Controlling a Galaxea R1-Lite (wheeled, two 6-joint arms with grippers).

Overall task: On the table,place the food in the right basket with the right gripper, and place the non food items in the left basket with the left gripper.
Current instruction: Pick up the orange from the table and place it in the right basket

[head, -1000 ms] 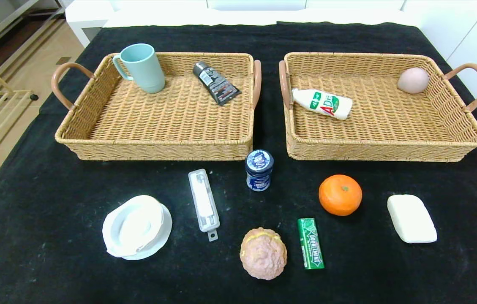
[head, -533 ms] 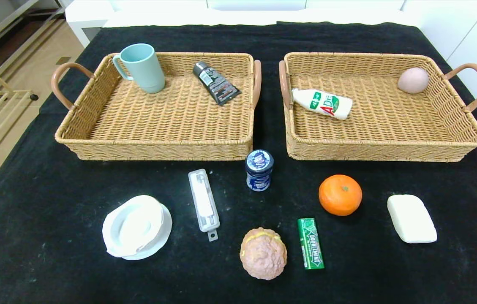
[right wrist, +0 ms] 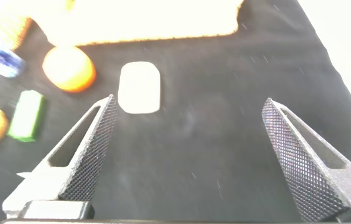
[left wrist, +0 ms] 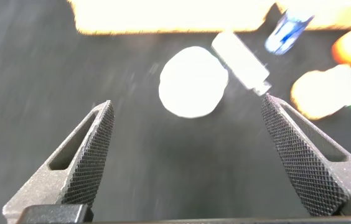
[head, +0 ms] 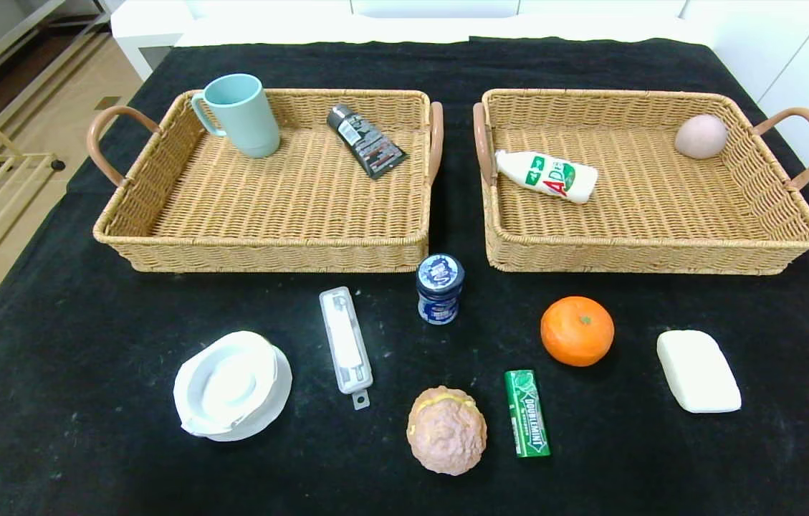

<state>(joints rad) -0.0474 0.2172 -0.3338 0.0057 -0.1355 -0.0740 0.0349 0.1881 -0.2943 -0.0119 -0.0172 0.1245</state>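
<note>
Left tool (left wrist: 188, 162), jaws wide and empty, is being held above the table (head: 89, 430) with the white dish (left wrist: 193, 81) lying straight ahead, nearer it than the right tool (right wrist: 188, 155), likewise spread and empty.

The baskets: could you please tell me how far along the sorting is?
Done: cup and tube in the left basket; bottle and egg in the right basket. In hand: nothing; left gripper and right gripper are open. Left: seven table items.
</note>
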